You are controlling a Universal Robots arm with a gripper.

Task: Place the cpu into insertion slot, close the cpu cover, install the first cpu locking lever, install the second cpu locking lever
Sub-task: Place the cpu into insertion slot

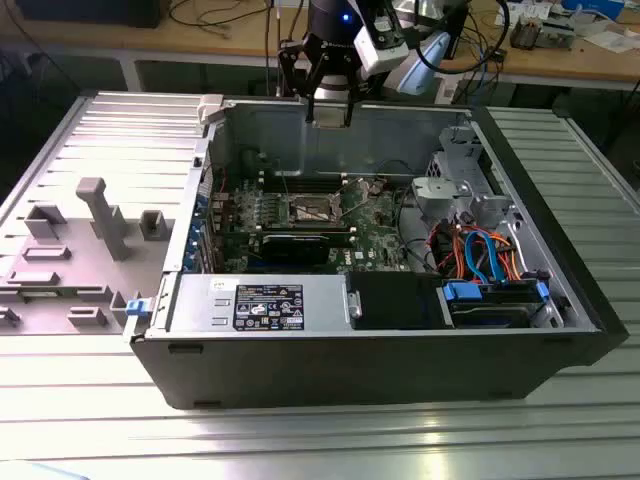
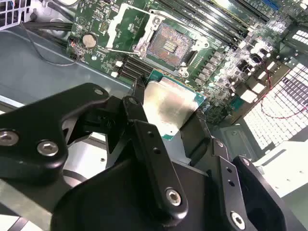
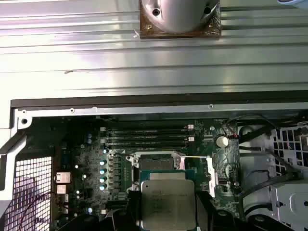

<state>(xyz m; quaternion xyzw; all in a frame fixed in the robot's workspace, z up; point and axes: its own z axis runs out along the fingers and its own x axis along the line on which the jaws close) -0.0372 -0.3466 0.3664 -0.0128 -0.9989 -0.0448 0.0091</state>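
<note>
My gripper hangs above the open computer case, over its rear wall, and is shut on the cpu, a flat silvery square with a green edge, held by two opposite sides. In the first wrist view the cpu sits between the black fingers. Below lies the insertion slot, uncovered, with its contact field bare. The cpu cover, a thin metal frame, stands swung up beside the slot. Thin wire locking levers stick up near the slot.
A long black card with a green edge lies in front of the slot. Memory sticks lie behind it. A power supply and a drive bay with blue and orange cables fill the case front. Grey fixtures stand at the exterior view's left.
</note>
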